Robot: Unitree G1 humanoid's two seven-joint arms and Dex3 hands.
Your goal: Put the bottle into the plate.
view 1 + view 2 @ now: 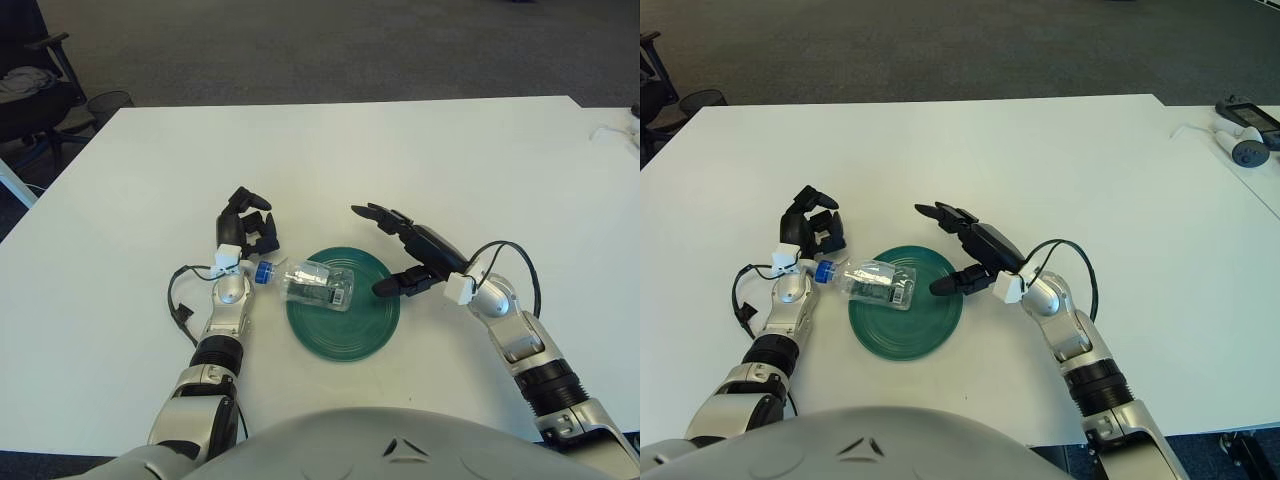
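**Bottle lies across the plate's rim, both hands off it**

A white table (420, 160) fills the scene, dark carpet beyond it. At its near middle sits a green plate (345, 335), and on the plate's left half a clear bottle (318, 283) lies on its side, body over the dish, neck and blue cap (262, 273) sticking out past the left rim. The right hand (405, 250) shows just beside the plate's right edge, fingers spread wide and holding nothing; its lower finger reaches in over the rim, apart from the bottle. The left hand (247, 228) shows just left of the cap, fingers curled loosely inward around nothing; whether a fingertip touches the cap cannot be told.

The task looks all but done, though the bottle is round and light. A brush from the curled left fingers against the cap could roll or swing it off the dish; the right hand's low finger could likewise nudge the plate.

Elsewhere, an office chair (35, 90) stands off the table's far left corner, and a small device with a white cable (1240, 135) lies at the far right edge. Both are well apart from the work; nothing blocks either arm.
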